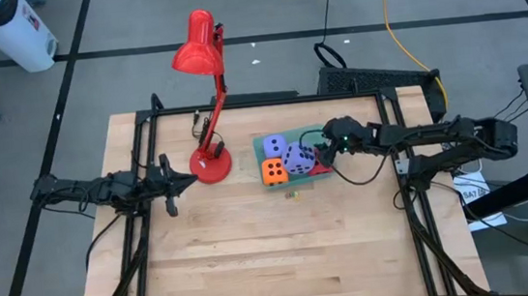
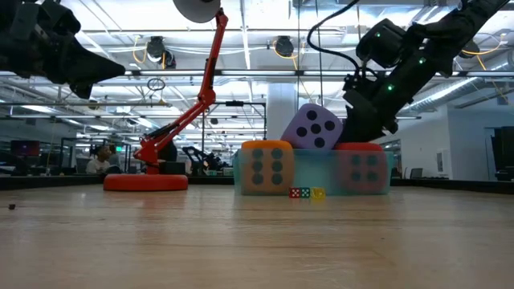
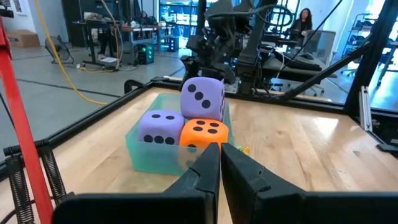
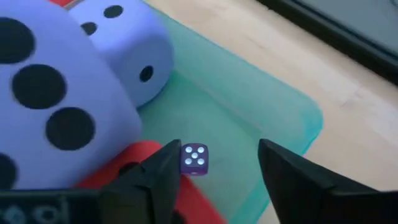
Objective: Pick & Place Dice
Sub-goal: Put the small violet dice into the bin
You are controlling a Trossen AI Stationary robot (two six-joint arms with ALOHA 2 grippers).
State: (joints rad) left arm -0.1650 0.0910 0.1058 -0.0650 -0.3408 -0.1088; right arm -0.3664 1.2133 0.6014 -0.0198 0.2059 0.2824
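A translucent green tray (image 1: pixel 260 145) holds all the foam dice. The orange die (image 1: pixel 273 171) sits at the tray's near left corner and one lavender die (image 3: pixel 160 127) beside it. The second lavender die (image 2: pixel 313 127) lies tilted on top of the others. The red die (image 2: pixel 363 168) sits at the tray's right end. My right gripper (image 4: pixel 217 168) is open and slants down over the tray's right end, just above the red die (image 4: pixel 134 163). My left gripper (image 3: pixel 219 167) is shut and hovers left of the tray, near the lamp base. My right gripper has one finger (image 4: pixel 155 177) close over the red die's upper edge (image 4: pixel 124 158). Whether it touches the die I cannot tell. A tiny purple die is between the two fingers, with the tray floor below.
A red desk lamp stands on its round base (image 1: pixel 211 164) left of the tray, its arm rising toward the far edge. A tiny purple die (image 4: pixel 194 158) is at my right gripper's fingertip, above the tray floor. Tiny coloured dice (image 2: pixel 308 193) lie on the table before the tray. Bare wood extends toward the near edge.
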